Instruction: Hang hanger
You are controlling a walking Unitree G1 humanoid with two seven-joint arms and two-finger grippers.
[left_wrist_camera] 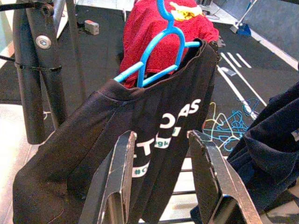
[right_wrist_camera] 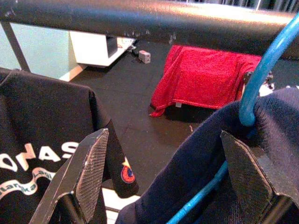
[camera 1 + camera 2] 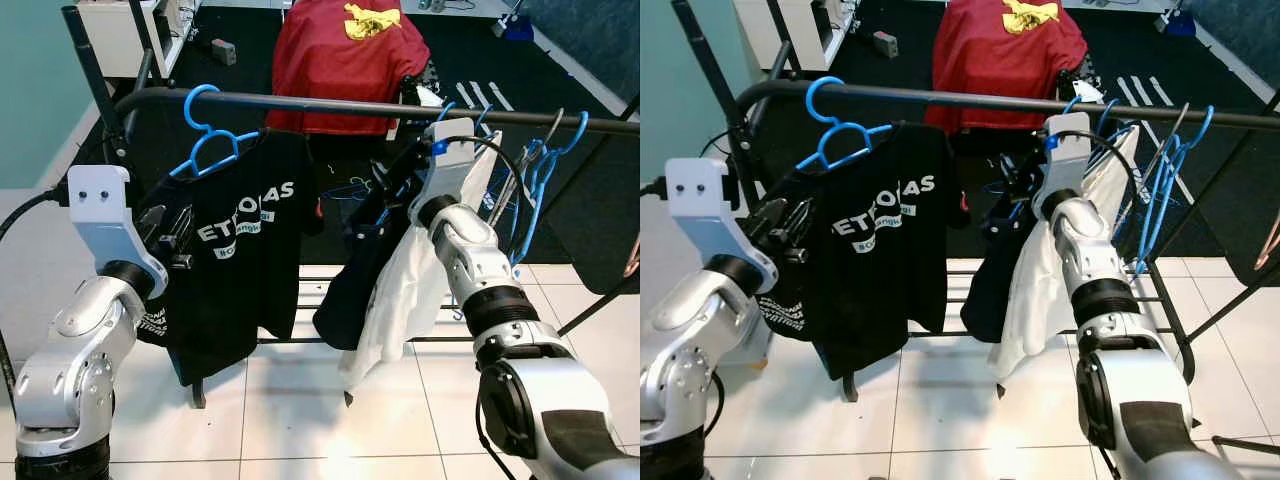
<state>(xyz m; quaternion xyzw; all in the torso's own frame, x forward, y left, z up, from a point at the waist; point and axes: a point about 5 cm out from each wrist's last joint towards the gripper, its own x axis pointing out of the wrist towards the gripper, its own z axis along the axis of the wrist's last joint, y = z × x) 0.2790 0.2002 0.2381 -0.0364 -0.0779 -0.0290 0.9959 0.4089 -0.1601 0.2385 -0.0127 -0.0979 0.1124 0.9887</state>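
While the black clothes rail [image 3: 330,105] ran across the scene at chest height, one blue hanger [image 3: 205,140] carrying a black printed T-shirt [image 3: 245,260] already hung from it by its hook, near the rail's left end. A second garment, dark navy [image 3: 350,290], sat on another blue hanger [image 2: 254,88] just under the rail, beside a white garment [image 3: 400,300]; whether that hook had caught the bar could not be made out, so by this reading the task stood about half done, with that hanger left to seat and release.

Behind the rail, a red cloth [image 3: 345,60] draped over a low object lay on the dark floor mat.

Counted: one rail, three loaded hangers, three garments at the rail, and a cluster of several empty blue hangers [image 3: 540,170] at the rail's right end, their number too tangled to fix.

Raised close under the rail, the right gripper [image 2: 168,177] held its fingers spread wide, the navy garment and its hanger lying between them without being pinched. Lower, just beside the black T-shirt's sleeve, the left gripper [image 1: 163,182] also stood parted, holding nothing.
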